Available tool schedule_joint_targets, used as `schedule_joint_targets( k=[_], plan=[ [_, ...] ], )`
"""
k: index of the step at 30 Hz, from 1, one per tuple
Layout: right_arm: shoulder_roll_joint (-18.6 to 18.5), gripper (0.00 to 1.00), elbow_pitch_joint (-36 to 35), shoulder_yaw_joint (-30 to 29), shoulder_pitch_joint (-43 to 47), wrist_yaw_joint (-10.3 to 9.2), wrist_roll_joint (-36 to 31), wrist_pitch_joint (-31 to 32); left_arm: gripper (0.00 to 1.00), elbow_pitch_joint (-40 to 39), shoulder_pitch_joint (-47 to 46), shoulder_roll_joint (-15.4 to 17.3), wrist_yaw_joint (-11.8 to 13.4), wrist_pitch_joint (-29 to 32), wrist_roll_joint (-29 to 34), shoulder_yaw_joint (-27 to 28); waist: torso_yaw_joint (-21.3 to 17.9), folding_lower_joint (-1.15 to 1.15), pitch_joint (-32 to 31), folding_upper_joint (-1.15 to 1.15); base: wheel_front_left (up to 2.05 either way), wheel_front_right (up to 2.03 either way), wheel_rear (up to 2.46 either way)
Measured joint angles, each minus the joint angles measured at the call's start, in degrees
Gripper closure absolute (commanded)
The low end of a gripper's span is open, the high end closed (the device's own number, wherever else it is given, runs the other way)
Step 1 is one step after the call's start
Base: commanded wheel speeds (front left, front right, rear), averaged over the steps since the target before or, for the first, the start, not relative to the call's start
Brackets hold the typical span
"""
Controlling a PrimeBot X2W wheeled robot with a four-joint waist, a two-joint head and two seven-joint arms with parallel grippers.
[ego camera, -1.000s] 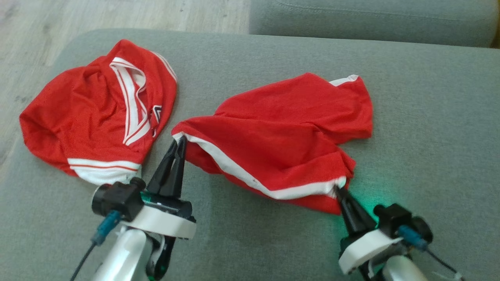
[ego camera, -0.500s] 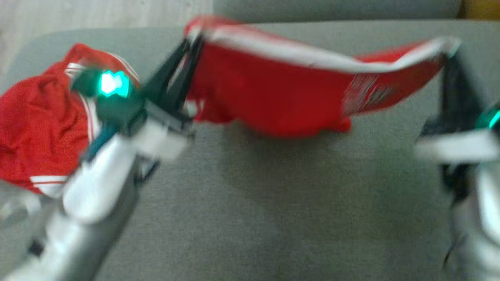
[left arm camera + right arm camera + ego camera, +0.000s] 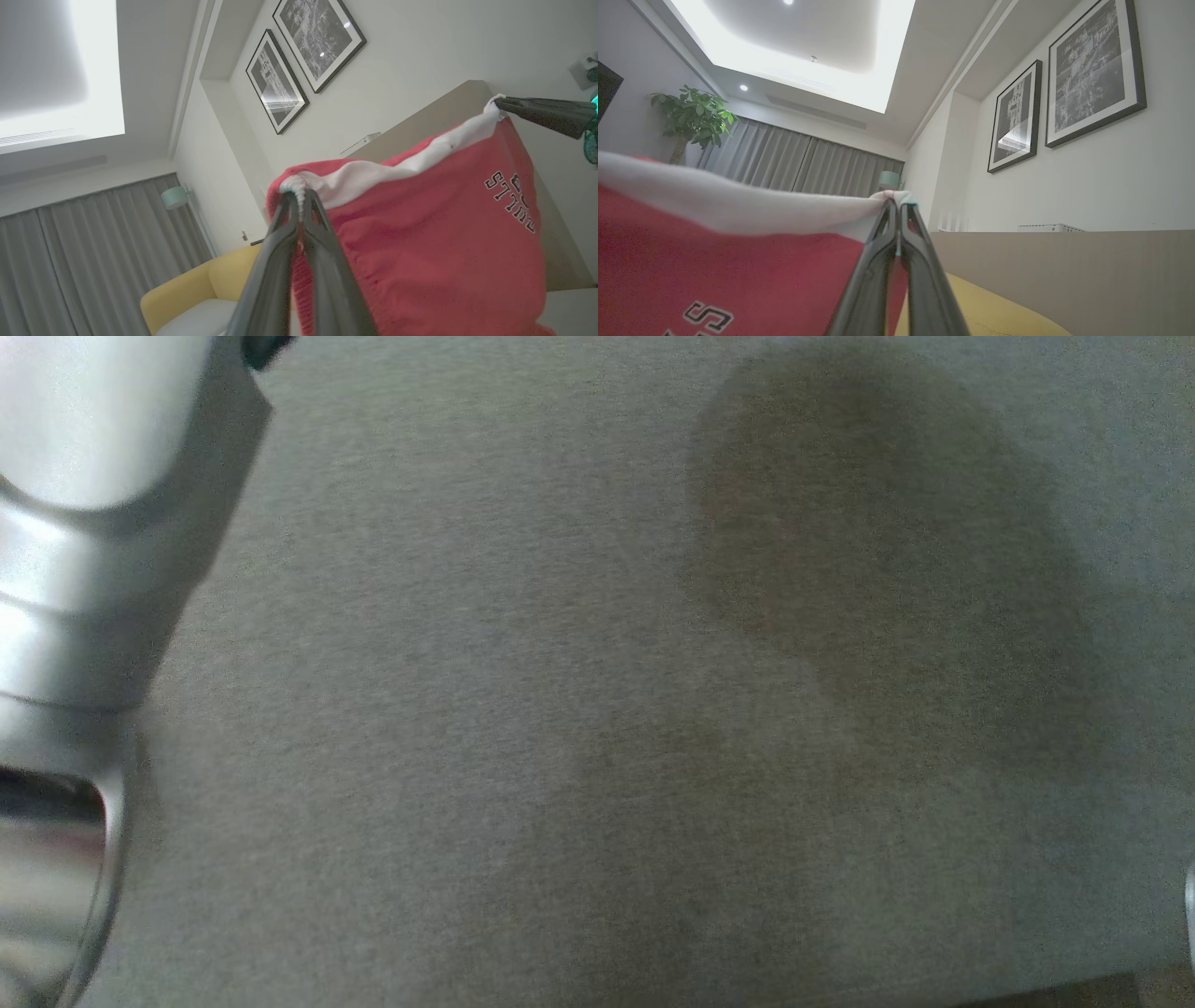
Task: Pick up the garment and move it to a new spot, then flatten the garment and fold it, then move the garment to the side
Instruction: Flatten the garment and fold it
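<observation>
On my left wrist view, the left gripper (image 3: 300,198) rises from the bottom centre. Its two dark fingers are pressed together on a bunched bit of the white band (image 3: 373,170) that edges the red garment (image 3: 420,252). The cloth hangs in the air from that pinch and fills the lower right of the frame, with black-and-white lettering (image 3: 511,200) at its right side. The band runs up and to the right to the right gripper (image 3: 501,103), which comes in from the upper right edge with its tips clenched on the band's far end. Behind the cloth I see a beige panel (image 3: 444,112) and a yellow sofa (image 3: 196,289) at the lower left. Grey curtains (image 3: 93,261) hang beyond the sofa, and two framed pictures (image 3: 317,37) are on the wall at the top centre.

On my right wrist view, that gripper's own fingers meet at the centre of the frame, clamped on the end of the band. The band stretches off to the left edge, and the red cloth below it fills the lower left. Farther off, a plant (image 3: 691,116) stands at the left and a lit ceiling recess (image 3: 808,46) glows at the top.

On the head view, a pale forearm (image 3: 84,523) is closest, blurred, running down the left edge. Beyond it lies the grey cushion (image 3: 467,709), with a dark shadow (image 3: 887,541) on it in the upper right.
</observation>
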Motion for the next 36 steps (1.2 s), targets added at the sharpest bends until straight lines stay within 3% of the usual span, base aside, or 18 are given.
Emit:
schedule_joint_targets(
  k=[4, 11, 17, 24, 29, 36],
  plan=[
    [0.1, 1.00, -2.5, 0.6, 3.3, 0.00, 0.1, 0.0, 1.00, -2.9, 5.4, 0.1, 0.0, 0.0, -2.2, -0.4, -1.8, -0.01, 0.5, 0.00, 0.00, 0.00, 0.00],
    [3.0, 1.00, -5.4, 2.8, 24.0, 0.00, 1.7, 0.0, 1.00, -6.1, 29.7, 2.7, 0.7, 0.0, -2.3, 2.0, -1.4, -0.03, -1.5, 0.00, 0.00, 0.00, 0.00],
    [8.5, 1.00, -9.2, 2.2, 43.4, 0.00, 2.2, 0.0, 1.00, -11.6, 51.1, 1.4, 5.2, 0.0, 0.8, 4.7, -0.5, -0.04, -4.7, 0.00, 0.00, 0.00, 0.00],
    [11.9, 1.00, -13.2, 2.5, 59.6, 0.00, 3.8, 0.1, 1.00, -17.8, 69.9, 0.7, 7.4, 0.0, 2.3, 6.9, -0.7, -0.05, -8.5, 0.01, 0.00, 0.00, 0.00],
    [12.4, 1.00, -17.3, 2.2, 63.6, 0.00, 3.8, 0.1, 1.00, -21.9, 76.3, 0.3, 8.6, 0.0, 4.4, 7.5, -0.6, -0.05, -10.1, 0.01, 0.00, 0.00, 0.00],
    [12.2, 1.00, -18.8, 1.7, 64.0, 0.00, 3.4, 1.4, 1.00, -23.7, 76.1, -0.5, 8.7, 0.0, 5.0, 8.8, 0.8, -0.03, -9.3, 0.00, 0.00, 0.00, 0.00]
  ],
)
